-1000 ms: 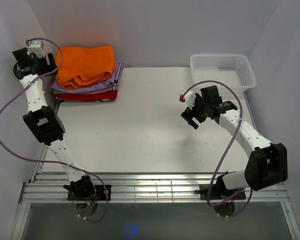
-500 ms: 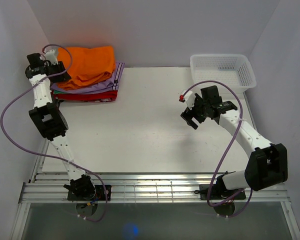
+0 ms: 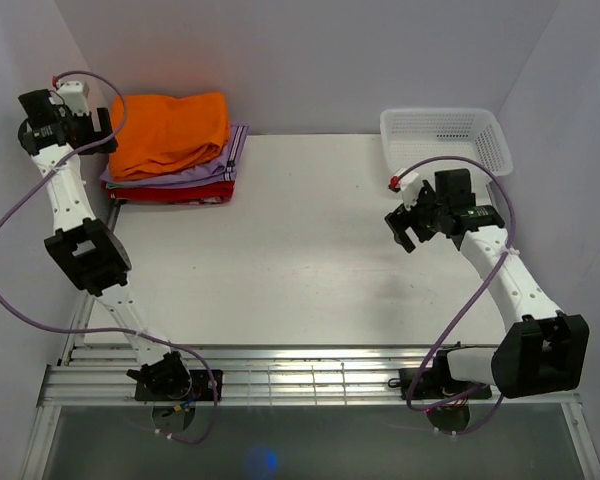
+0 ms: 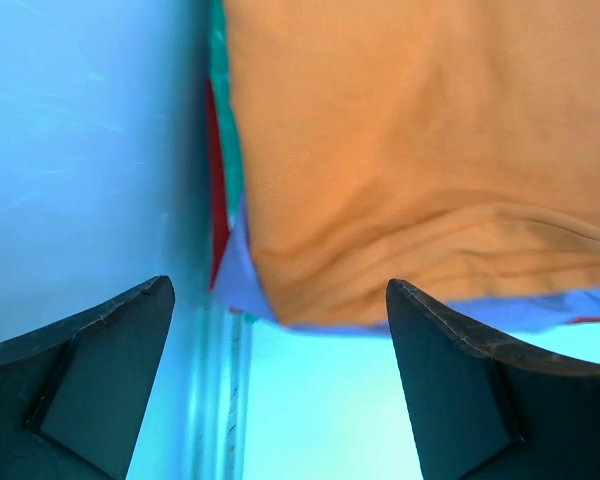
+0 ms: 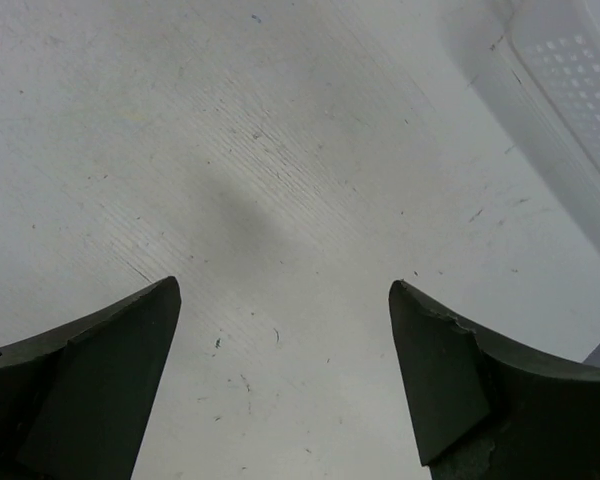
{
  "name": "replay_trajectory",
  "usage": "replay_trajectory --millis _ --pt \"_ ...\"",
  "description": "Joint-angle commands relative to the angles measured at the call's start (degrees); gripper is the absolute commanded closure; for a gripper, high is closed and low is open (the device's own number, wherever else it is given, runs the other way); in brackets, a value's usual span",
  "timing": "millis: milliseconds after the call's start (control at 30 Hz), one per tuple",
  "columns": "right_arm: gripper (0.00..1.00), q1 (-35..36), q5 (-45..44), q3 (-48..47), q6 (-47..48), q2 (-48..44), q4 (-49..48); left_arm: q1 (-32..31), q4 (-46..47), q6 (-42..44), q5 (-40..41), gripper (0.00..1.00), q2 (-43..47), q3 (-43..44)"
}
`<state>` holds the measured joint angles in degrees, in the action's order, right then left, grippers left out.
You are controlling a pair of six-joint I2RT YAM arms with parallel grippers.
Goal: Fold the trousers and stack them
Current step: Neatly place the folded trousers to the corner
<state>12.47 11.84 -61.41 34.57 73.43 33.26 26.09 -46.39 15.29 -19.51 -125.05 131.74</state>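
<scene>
Moved since the earlier frame: the left arm has swung back off the stack toward the left wall, and the right arm has shifted toward the right edge of the counter (image 3: 280, 260). Left hand (image 4: 280, 385): jaws spread wide, holding nothing, hovering just off the left side of the stack. Trousers (image 3: 172, 132): bright orange, folded into a thick pad, lying on top of the pile in the far-left corner. Below them are a lilac garment (image 3: 215, 168), a green garment (image 4: 220, 120) showing only as a thin strip, and a red garment (image 3: 195, 190) at the bottom. Handling, by judgement: soft, light, limp cloth that will sag and unfold if lifted by one layer. The near fold already bulges a little, so the best hold is a pinch through all layers at a folded edge. The task looks barely begun. Right hand (image 5: 285, 380): jaws wide, holding nothing, over bare counter. Basket (image 3: 440, 112): white plastic mesh, in the far-right corner, just beyond the right hand.
</scene>
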Motion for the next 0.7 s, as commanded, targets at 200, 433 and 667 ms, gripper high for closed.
replay_trajectory --millis 200,433,667 --pt "0.10 -10.4 10.3 -3.3 -6.8 -4.6 5.6 -7.3 -9.8 2.4 -0.6 0.02 29.2 -24.9" --pt "0.10 -11.2 13.8 3.7 -12.1 -8.3 5.2 -13.4 -3.8 -3.6 -4.1 0.02 45.9 -55.4" --pt "0.10 -11.5 15.1 9.4 -13.8 -12.2 3.7 -14.1 -2.1 -4.4 -4.4 0.02 51.8 -61.8"
